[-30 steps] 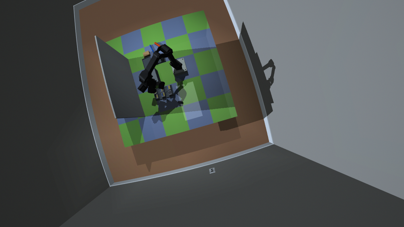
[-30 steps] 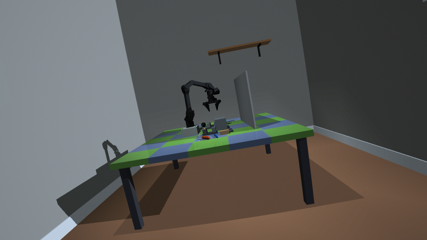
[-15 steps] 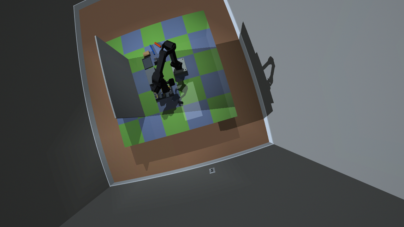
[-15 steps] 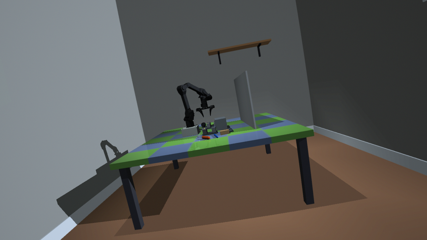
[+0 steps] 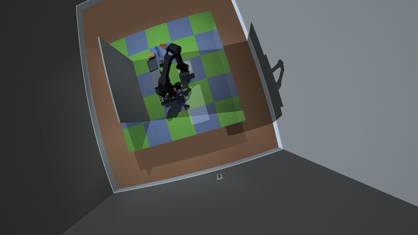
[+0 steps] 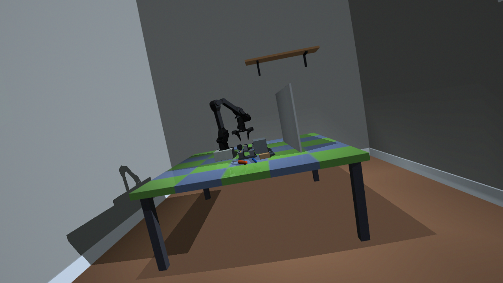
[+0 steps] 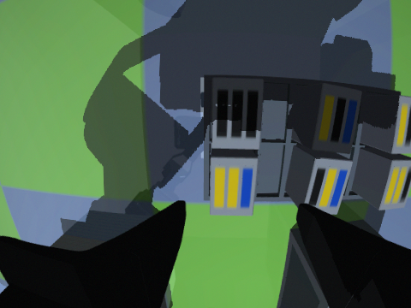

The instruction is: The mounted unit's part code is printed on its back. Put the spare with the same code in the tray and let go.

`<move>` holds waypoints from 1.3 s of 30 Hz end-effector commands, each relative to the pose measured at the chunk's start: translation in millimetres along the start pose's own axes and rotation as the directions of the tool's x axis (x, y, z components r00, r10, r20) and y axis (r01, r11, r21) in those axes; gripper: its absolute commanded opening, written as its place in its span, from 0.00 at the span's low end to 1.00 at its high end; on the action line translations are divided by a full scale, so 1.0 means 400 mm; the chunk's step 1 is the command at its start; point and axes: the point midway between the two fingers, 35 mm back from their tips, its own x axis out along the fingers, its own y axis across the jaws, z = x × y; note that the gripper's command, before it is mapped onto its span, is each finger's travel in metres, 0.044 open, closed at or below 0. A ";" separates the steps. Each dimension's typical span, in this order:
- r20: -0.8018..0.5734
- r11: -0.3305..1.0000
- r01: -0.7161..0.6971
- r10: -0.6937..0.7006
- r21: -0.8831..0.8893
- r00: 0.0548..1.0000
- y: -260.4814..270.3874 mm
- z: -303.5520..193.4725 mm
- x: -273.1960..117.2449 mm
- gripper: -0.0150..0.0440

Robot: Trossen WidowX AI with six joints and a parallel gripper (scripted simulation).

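My gripper (image 5: 169, 89) (image 6: 244, 140) (image 7: 242, 210) is open and empty above the spares rack (image 7: 271, 168) (image 5: 170, 101). In the wrist view, between the fingertips, is a spare with yellow-yellow-blue bars (image 7: 234, 185). Behind it is an all-black-barred spare (image 7: 236, 113). To the right are a yellow-black-blue spare (image 7: 338, 117), a black-yellow-blue spare (image 7: 329, 184) and a yellow-yellow-black spare (image 7: 396, 186). A grey block (image 5: 155, 75) (image 6: 260, 144), apparently the mounted unit, stands beside the rack; its printed back is hidden. The tray (image 5: 152, 65) looks empty.
A smaller rack (image 5: 163, 61) (image 6: 246, 156) holds more units. A wooden block (image 5: 151, 54) (image 6: 264, 155), an orange screwdriver (image 5: 163, 46) (image 6: 242, 162) and a blue pen (image 5: 157, 51) (image 6: 254, 160) lie near the tray. A tall grey panel (image 5: 119, 84) (image 6: 289, 119) stands at one side.
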 end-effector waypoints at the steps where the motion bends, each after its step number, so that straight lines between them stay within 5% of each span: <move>1: -0.012 1.000 -0.010 0.010 -0.006 1.000 0.004 -0.006 0.023 0.76; 39: -0.013 1.000 -0.010 0.010 -0.006 1.000 0.006 -0.014 0.180 0.76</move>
